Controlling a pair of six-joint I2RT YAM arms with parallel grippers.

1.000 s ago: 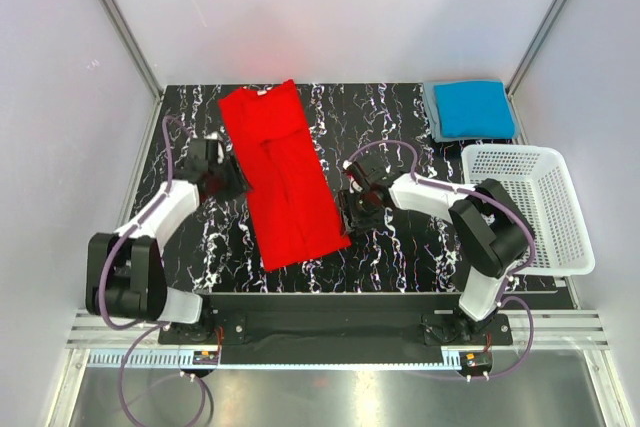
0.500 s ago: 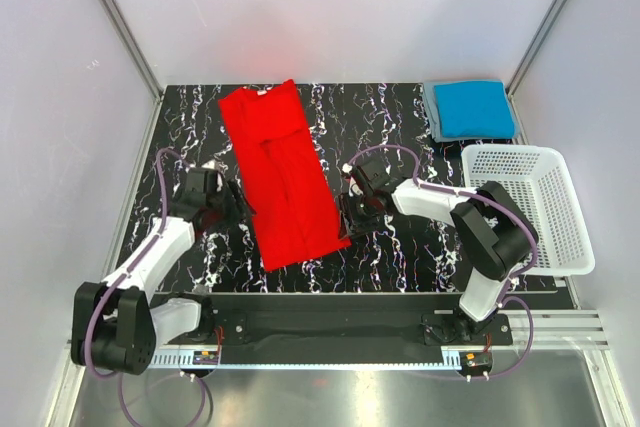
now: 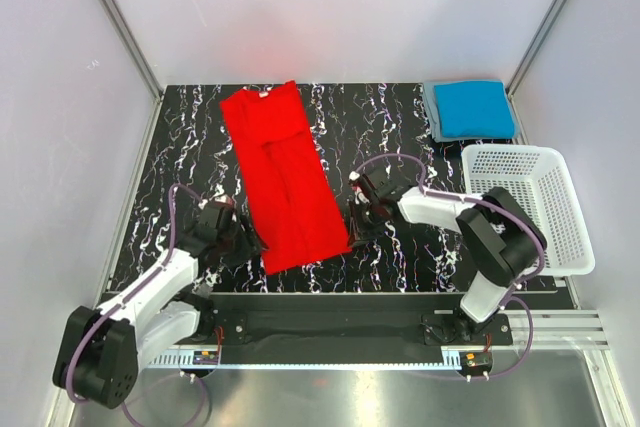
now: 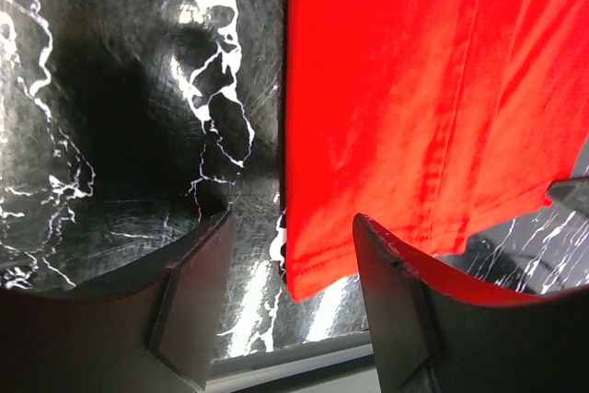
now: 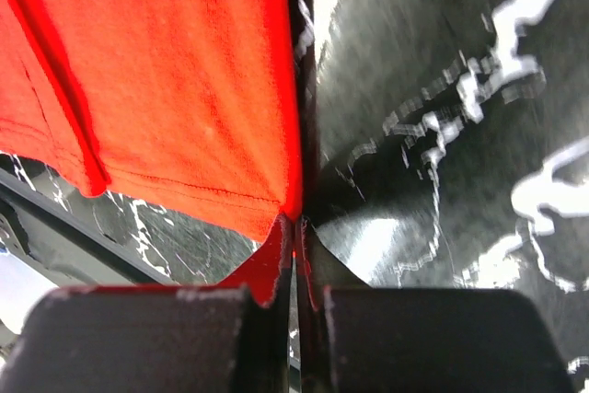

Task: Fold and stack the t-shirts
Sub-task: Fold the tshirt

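Observation:
The red t-shirt [image 3: 285,177] lies as a long folded strip, slanting from the back of the table toward the near edge. My left gripper [image 3: 247,243] is open at its near left corner; in the left wrist view that hem corner [image 4: 317,273] lies between the open fingers of the gripper [image 4: 293,227]. My right gripper [image 3: 356,226] is at the near right corner. The right wrist view shows this gripper [image 5: 296,227] shut, pinching the red t-shirt [image 5: 184,89] at its corner. A folded bright blue t-shirt [image 3: 473,108] rests on a grey-blue one [image 3: 430,117] at the back right.
A white mesh basket [image 3: 560,247] stands at the right edge of the black marbled table [image 3: 400,117], just beside the right arm. White walls and metal posts enclose the back and sides. The table's near edge lies just below both grippers.
My left gripper has slid down the shirt's left side to its near left corner. My right gripper has gone from open to shut on the near right corner.

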